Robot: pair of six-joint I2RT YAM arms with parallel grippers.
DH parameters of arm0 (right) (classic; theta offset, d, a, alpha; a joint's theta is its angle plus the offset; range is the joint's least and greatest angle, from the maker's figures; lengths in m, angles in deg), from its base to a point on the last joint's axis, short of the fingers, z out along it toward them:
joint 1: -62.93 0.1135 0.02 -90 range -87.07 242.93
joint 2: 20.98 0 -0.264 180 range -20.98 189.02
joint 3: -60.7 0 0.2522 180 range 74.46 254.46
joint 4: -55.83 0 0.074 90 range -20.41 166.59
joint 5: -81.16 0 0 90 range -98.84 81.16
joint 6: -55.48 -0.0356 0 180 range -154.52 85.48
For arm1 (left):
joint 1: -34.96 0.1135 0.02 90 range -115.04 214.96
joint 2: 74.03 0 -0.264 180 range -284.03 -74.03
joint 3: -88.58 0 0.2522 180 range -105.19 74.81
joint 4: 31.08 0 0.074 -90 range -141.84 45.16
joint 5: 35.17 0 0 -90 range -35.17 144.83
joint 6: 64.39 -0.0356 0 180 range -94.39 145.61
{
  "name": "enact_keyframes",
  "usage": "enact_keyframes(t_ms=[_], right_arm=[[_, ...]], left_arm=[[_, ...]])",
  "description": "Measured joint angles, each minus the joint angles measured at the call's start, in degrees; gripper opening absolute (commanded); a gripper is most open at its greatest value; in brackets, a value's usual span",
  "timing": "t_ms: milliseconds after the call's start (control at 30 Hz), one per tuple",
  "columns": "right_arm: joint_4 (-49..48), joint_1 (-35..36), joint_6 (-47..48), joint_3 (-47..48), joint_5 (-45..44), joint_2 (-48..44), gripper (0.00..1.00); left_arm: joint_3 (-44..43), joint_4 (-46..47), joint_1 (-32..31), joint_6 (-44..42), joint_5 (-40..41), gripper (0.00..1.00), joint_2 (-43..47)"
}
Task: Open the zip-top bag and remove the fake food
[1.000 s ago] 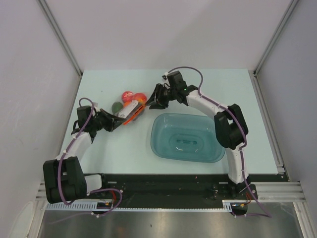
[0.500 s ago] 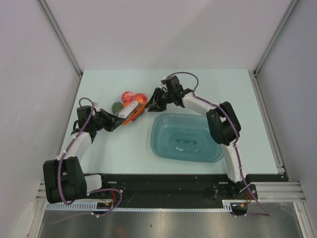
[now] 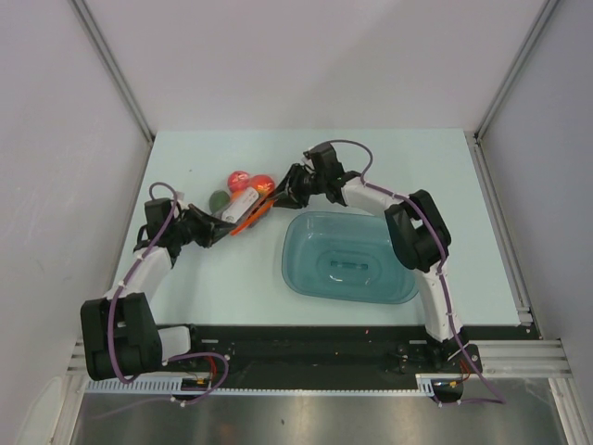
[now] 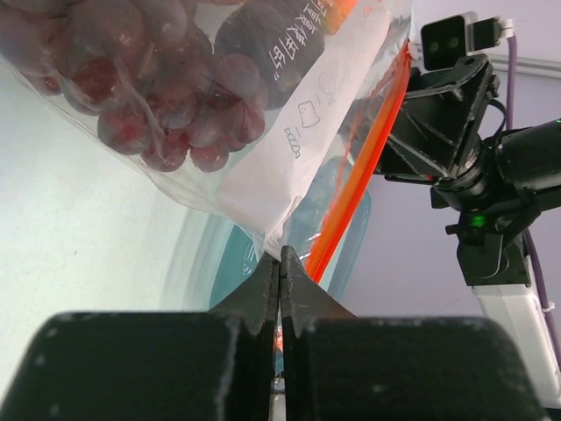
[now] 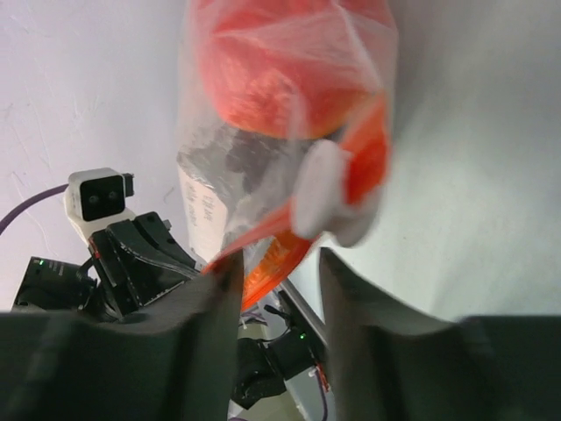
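Observation:
The zip-top bag (image 3: 243, 202) lies on the table at the back left, clear plastic with an orange-red zip strip (image 4: 364, 162). Fake food shows inside: two red fruits (image 3: 239, 178), a green one (image 3: 219, 197), an orange one (image 5: 263, 66), dark-red grapes (image 4: 166, 105). My left gripper (image 4: 281, 254) is shut on the bag's lower corner beside the zip strip. My right gripper (image 5: 276, 263) is open at the other end of the bag's mouth, with the zip strip and its white slider (image 5: 320, 189) between the jaws.
A teal translucent tub (image 3: 348, 257) stands just right of the bag, below my right arm. Grey walls and metal frame rails bound the table at the back and sides.
My right gripper has moved left, closer onto the bag's mouth end. The left gripper and the bag have stayed nearly still.

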Motion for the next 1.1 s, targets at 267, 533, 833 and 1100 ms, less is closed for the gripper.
enact_keyframes(t_ms=[267, 533, 833, 1100], right_arm=[[-1.6, 0.3, 0.6, 2.3, -0.5, 0.6, 0.00], [0.0, 0.7, 1.0, 4.6, -0.9, 0.9, 0.00], [0.6, 1.4, 1.0, 4.6, 0.1, 0.9, 0.00], [0.3, 1.4, 0.5, 4.2, 0.7, 0.9, 0.00]], left_arm=[[-7.6, -12.6, -1.1, -10.3, 7.6, 0.71, 0.0], [-22.7, -25.6, -16.3, -26.3, 33.5, 0.47, 4.8], [-41.1, -31.2, -35.2, -42.8, 51.9, 0.45, -13.9], [-45.1, -34.9, -35.8, -49.4, 55.9, 0.52, -21.3]])
